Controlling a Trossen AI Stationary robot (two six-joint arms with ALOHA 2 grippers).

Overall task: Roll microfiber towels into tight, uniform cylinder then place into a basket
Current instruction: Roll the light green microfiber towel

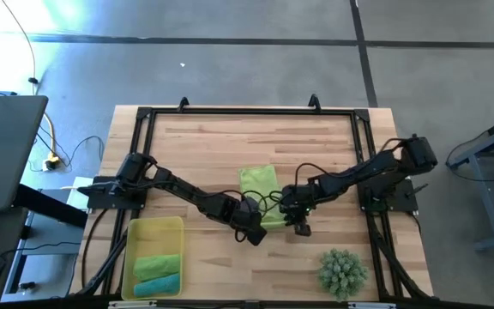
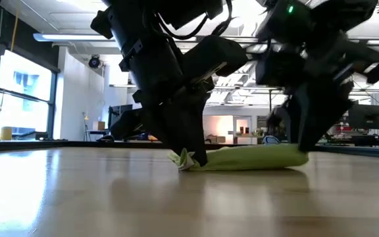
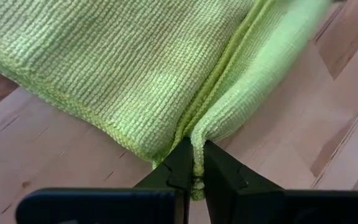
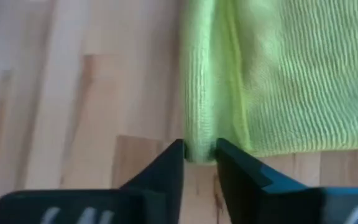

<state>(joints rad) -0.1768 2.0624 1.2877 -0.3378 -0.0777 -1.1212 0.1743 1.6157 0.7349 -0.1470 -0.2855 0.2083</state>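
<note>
A lime green microfiber towel [image 1: 258, 184] lies flat on the wooden table's middle, with its near edge turned over into a narrow roll [image 3: 253, 68]. My left gripper [image 1: 253, 230] is shut on that roll's left end. My right gripper [image 1: 299, 225] stands at the roll's right end [image 4: 199, 134], open a little, with the end between its fingertips. The yellow basket [image 1: 129, 249] sits at the near left. It holds a rolled green towel [image 1: 157, 264] and a rolled teal towel [image 1: 157, 284]. My left gripper pinches the left end of the towel's rolled near edge [image 3: 197, 140] between its two fingers. The fingers slant down at it from the left, along the roll. The towel lies on the table, slack. My right gripper: whether its fingers [image 4: 169, 165] touch the roll's end between them, I cannot tell.
A spiky green ball-shaped plant [image 1: 343, 270] stands at the near right of the table. A black frame [image 1: 247, 112] runs along the table's far edge and sides. Bare wood lies beyond and to both sides of the towel.
</note>
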